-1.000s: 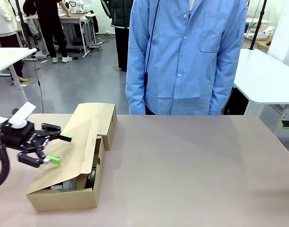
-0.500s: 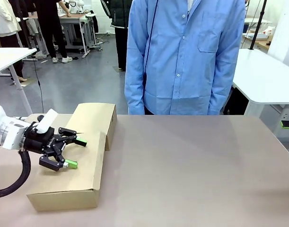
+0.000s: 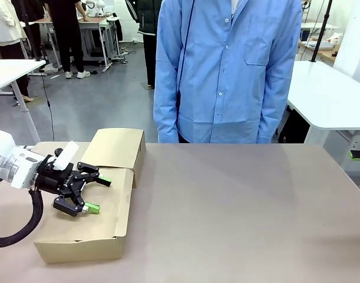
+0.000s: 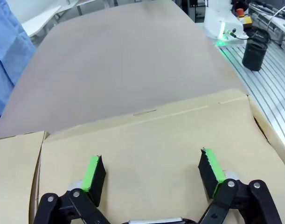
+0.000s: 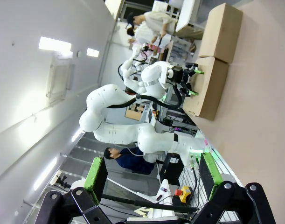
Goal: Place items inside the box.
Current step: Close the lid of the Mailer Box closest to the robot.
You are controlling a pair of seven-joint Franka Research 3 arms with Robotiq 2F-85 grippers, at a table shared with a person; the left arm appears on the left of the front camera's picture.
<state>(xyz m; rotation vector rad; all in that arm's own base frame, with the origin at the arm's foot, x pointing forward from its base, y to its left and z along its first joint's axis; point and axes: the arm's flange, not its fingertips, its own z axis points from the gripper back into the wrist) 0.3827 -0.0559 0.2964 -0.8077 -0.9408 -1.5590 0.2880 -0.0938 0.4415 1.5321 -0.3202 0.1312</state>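
1. Your left tool (image 3: pixel 95 193) hangs low over the brown cardboard box (image 3: pixel 79 244) at the near-left of the tan surface (image 3: pixel 238 212). Its jaws stand wide apart with nothing between them.
2. The box's near flap (image 3: pixel 109 218) lies flat across the opening, so the box looks closed from the front. You cannot see any of the items; what lies inside is hidden.
3. A second box (image 3: pixel 116 147) of the same cardboard lies at the far end of the box, next to the flat flap.
4. Left wrist view: both green fingertips (image 4: pixel 93 173) sit just above the flat flap (image 4: pixel 151 154), one on each side, with bare cardboard between them. Whether the pads touch the flap, you cannot tell. The gap to the neighbouring box (image 4: pixel 14 168) shows at the picture's left edge.
5. Right wrist view, rolled sideways: your right tool (image 5: pixel 151 175) is spread fully, gripping nothing, well apart from the box (image 5: pixel 210 86). This view takes in the whole left arm (image 5: pixel 133 126) bent over the box, which the front camera crops.
6. A person in a light-blue buttoned coat (image 3: pixel 227 71) stands at the far edge of the surface, arms down at the sides.
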